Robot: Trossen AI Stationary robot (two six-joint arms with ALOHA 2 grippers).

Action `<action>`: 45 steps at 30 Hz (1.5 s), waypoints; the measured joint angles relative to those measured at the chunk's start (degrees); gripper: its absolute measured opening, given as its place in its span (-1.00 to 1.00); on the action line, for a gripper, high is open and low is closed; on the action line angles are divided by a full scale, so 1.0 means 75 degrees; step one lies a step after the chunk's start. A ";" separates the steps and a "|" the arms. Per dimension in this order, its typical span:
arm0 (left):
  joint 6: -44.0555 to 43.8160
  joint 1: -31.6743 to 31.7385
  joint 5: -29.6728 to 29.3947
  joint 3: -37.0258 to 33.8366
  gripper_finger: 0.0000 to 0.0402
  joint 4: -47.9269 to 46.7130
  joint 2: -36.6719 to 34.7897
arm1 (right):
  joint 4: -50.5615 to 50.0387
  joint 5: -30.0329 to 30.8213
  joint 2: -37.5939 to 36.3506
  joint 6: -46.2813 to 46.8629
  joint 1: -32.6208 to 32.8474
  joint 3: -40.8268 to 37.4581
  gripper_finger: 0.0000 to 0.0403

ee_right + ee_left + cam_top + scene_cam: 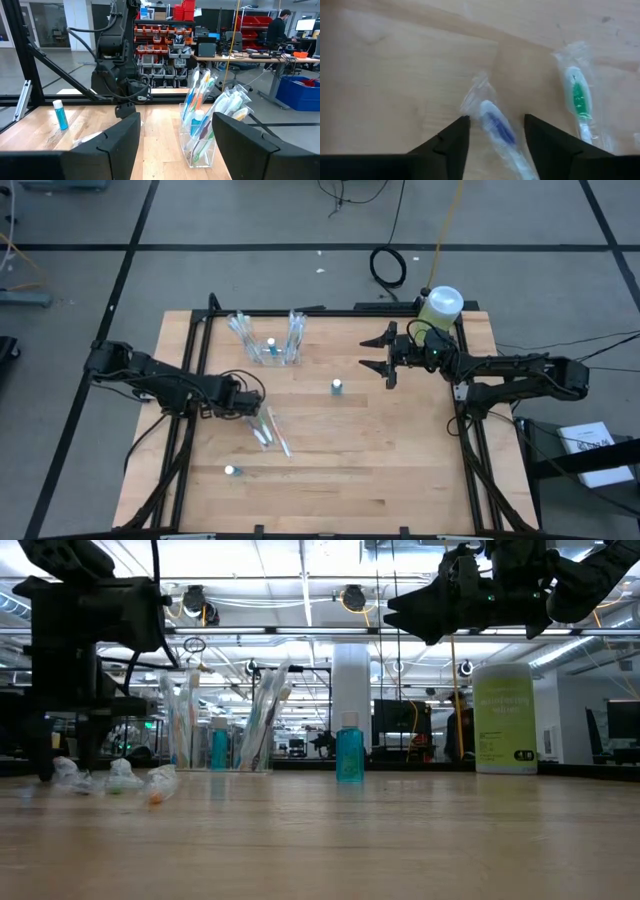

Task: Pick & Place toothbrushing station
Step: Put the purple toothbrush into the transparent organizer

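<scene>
The toothbrushing station (270, 340) is a clear plastic holder with toothbrushes in its tall compartments, standing upright at the table's far left-middle; it also shows in the right wrist view (202, 132) and the low view (225, 730). My left gripper (256, 408) is open and low over several wrapped toothbrushes (268, 430) lying on the table. In the left wrist view its fingers (495, 120) stand either side of a blue-bristled wrapped toothbrush (497, 130). My right gripper (378, 352) is open and empty, raised above the table to the right of the station.
A large green bottle with a white cap (440, 305) stands at the far right corner. A small blue bottle (337, 387) stands mid-table, another (231, 471) near the front left. A green-bristled wrapped toothbrush (579, 97) lies beside the blue one. Bare wood lies front right.
</scene>
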 joint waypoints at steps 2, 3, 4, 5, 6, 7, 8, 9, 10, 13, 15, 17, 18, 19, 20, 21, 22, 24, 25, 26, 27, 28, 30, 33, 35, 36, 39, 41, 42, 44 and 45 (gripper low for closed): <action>-0.0109 -0.0008 -0.0102 0.0001 -0.17 -0.0144 0.0003 | 0.0001 0.0000 0.0000 0.0000 0.0000 0.0000 0.20; -0.0149 -0.0006 -0.0122 0.0009 -0.22 -0.0195 0.0008 | -0.0003 0.0000 0.0000 0.0000 0.0000 0.0000 0.20; -0.0147 -0.0006 -0.0138 0.0009 -0.27 -0.0205 0.0010 | -0.0006 -0.0002 0.0000 0.0000 0.0000 0.0000 0.20; -0.0118 -0.0006 -0.0138 0.0009 -0.30 -0.0203 0.0010 | -0.0003 0.0000 0.0000 0.0000 0.0000 0.0000 0.20; -0.0024 -0.0004 -0.0131 0.0009 -0.34 -0.0192 0.0010 | -0.0004 0.0000 0.0000 0.0000 0.0000 0.0000 0.20; 0.0051 -0.0003 -0.0129 0.0009 -0.37 -0.0181 0.0012 | -0.0002 0.0000 0.0000 0.0000 0.0000 0.0000 0.20; 0.0084 -0.0003 -0.0134 0.0007 -0.40 -0.0176 0.0015 | -0.0004 0.0000 0.0000 0.0000 0.0000 0.0000 0.20; 0.0126 -0.0003 -0.0135 0.0006 -0.42 -0.0165 0.0016 | -0.0002 0.0000 0.0000 0.0000 0.0000 0.0000 0.20; 0.0151 -0.0003 -0.0135 0.0006 -0.45 -0.0162 0.0015 | -0.0001 0.0000 0.0000 0.0000 0.0000 0.0000 0.20; 0.0348 -0.0009 -0.0144 0.0052 -0.56 -0.0245 -0.0038 | -0.0003 0.0000 0.0000 -0.0003 0.0000 0.0000 0.20; 0.0654 -0.0006 -0.0169 0.0115 -0.64 -0.0265 -0.0092 | -0.0004 0.0000 0.0000 -0.0003 0.0000 0.0000 0.20; 0.0907 -0.0006 -0.0244 0.0217 -0.73 -0.0359 -0.0118 | -0.0004 0.0000 0.0000 -0.0011 -0.0001 0.0000 0.20; 0.0990 -0.0009 -0.0264 0.0272 -0.78 -0.0454 -0.0117 | -0.0002 0.0000 0.0000 -0.0027 0.0000 0.0000 0.20; 0.1078 -0.0009 -0.0325 0.0331 -0.81 -0.0514 -0.0109 | -0.0003 0.0000 0.0000 -0.0035 -0.0001 0.0000 0.20; 0.1169 -0.0010 -0.0459 0.0400 -0.85 -0.0621 -0.0101 | -0.0003 0.0000 0.0000 -0.0035 0.0000 0.0000 0.20; 0.1269 -0.0006 -0.0583 0.0489 -0.87 -0.0693 -0.0107 | -0.0001 0.0000 0.0000 -0.0035 0.0000 0.0000 0.20; 0.1373 -0.0004 -0.0734 0.0587 -0.88 -0.0749 -0.0112 | -0.0001 0.0000 0.0000 -0.0035 -0.0002 0.0000 0.20; 0.1621 -0.0006 -0.1062 0.0765 -0.87 -0.0798 -0.0110 | -0.0004 0.0000 0.0000 -0.0035 0.0000 0.0000 0.20; 0.1779 -0.0006 -0.1197 0.0875 -0.85 -0.0819 -0.0111 | -0.0001 0.0000 0.0000 -0.0035 0.0000 0.0000 0.20; 0.1949 -0.0006 -0.1311 0.1004 -0.83 -0.0849 -0.0113 | -0.0001 0.0001 0.0000 -0.0035 0.0000 0.0000 0.20; 0.2120 -0.0006 -0.1403 0.1152 -0.81 -0.0930 -0.0114 | -0.0004 0.0000 0.0000 -0.0035 0.0000 0.0000 0.20; 0.2279 -0.0006 -0.1498 0.1335 -0.80 -0.1092 -0.0112 | -0.0001 0.0002 0.0000 -0.0035 0.0000 0.0000 0.20; 0.2517 -0.0006 -0.1709 0.1791 -0.79 -0.1596 -0.0118 | -0.0001 0.0002 0.0000 -0.0035 -0.0002 0.0000 0.20; 0.3027 -0.0006 -0.2235 0.2662 -0.85 -0.2448 -0.0118 | -0.0001 0.0003 0.0000 -0.0035 0.0000 0.0000 0.20; 0.3603 -0.0010 -0.2905 0.3394 -0.88 -0.2857 -0.0121 | -0.0002 0.0003 0.0000 -0.0035 0.0000 0.0000 0.20; 0.3974 -0.0015 -0.3345 0.3792 -0.88 -0.3003 -0.0121 | -0.0003 0.0003 0.0000 -0.0035 -0.0002 0.0000 0.20; 0.5554 -0.0137 -0.4735 0.4949 -0.88 -0.3143 -0.0124 | -0.0004 0.0003 0.0000 -0.0035 -0.0003 0.0000 0.20; 0.6484 -0.0175 -0.5437 0.5714 -0.87 -0.3095 -0.0126 | -0.0004 0.0003 0.0000 -0.0035 -0.0002 0.0000 0.20; 0.6904 -0.0173 -0.5695 0.6010 -0.87 -0.3049 -0.0134 | -0.0003 0.0003 0.0000 -0.0035 -0.0002 0.0000 0.20; 0.7838 -0.0148 -0.6130 0.6475 -0.88 -0.2761 -0.0143 | -0.0004 0.0003 0.0000 -0.0035 0.0000 0.0000 0.20; 0.8244 -0.0123 -0.6277 0.6597 -0.88 -0.2519 -0.0197 | -0.0004 0.0003 0.0000 -0.0035 0.0000 0.0000 0.20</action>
